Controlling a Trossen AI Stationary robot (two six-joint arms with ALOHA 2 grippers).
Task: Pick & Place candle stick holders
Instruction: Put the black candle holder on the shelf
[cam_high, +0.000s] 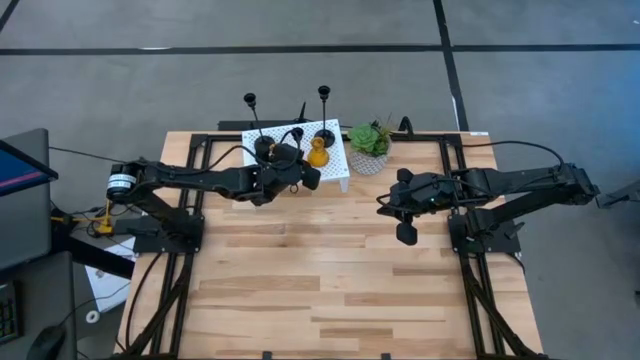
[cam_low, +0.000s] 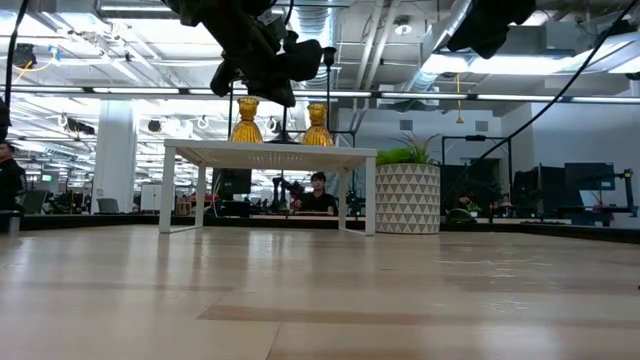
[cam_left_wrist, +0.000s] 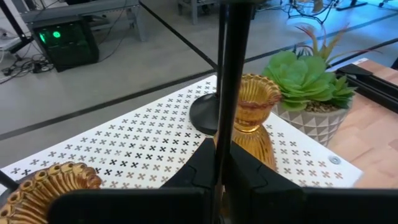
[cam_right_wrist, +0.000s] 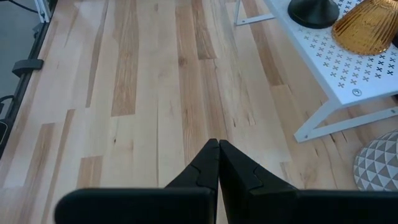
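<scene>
Gripping a thin black metal candle holder stem (cam_left_wrist: 231, 93), the left end effector (cam_left_wrist: 221, 163) risks toppling the neighbouring amber glass holder (cam_left_wrist: 252, 109); right end effector (cam_right_wrist: 218, 163) waits closed, empty.

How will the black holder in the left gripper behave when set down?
Likely tippy: the black holder is tall and thin-stemmed. Its smooth stem may swivel in the left gripper, which clamps it beside the amber holder.
</scene>
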